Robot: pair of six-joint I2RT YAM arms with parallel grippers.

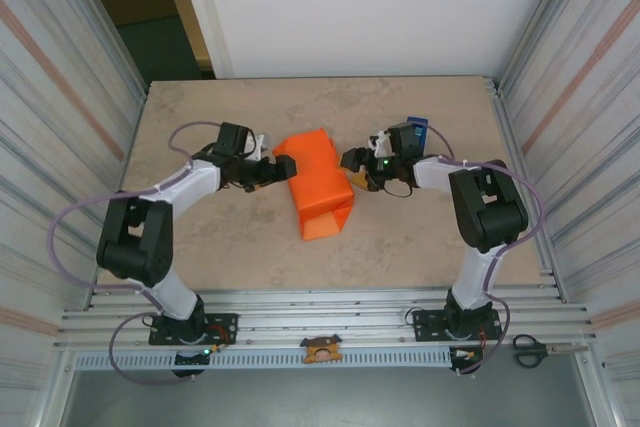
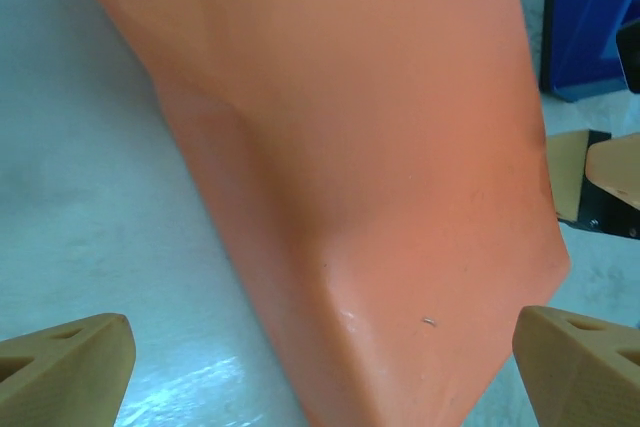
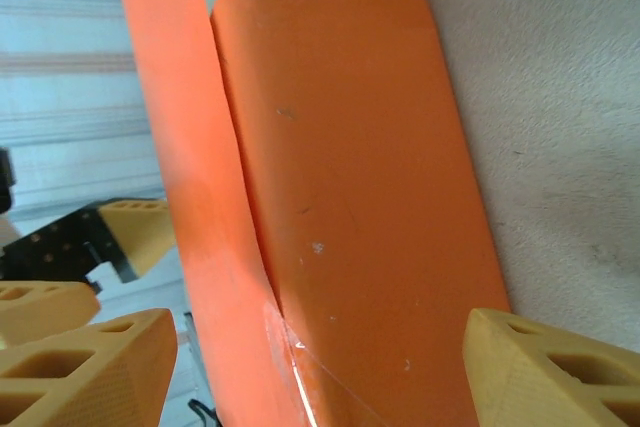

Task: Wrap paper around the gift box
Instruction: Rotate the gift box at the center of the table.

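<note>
Beige counter (image 1: 420, 237) carries the work. Scissors (image 1: 531, 350) lie on the near rail, at the right. At mid-counter lies the orange paper (image 1: 318, 182), folded into a parcel. Left jaws stand wide at its left end and right jaws stand wide at its right end, neither gripping it. Blue tape dispenser (image 1: 416, 131) stands just behind the right jaws.

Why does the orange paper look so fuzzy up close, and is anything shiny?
Left wrist view: the paper is so near the camera that it looks soft, and the table shows white glare. Right wrist view: the paper looks sharper, with a tiny glint low on its fold. Top view: even light, nothing blurry.
</note>
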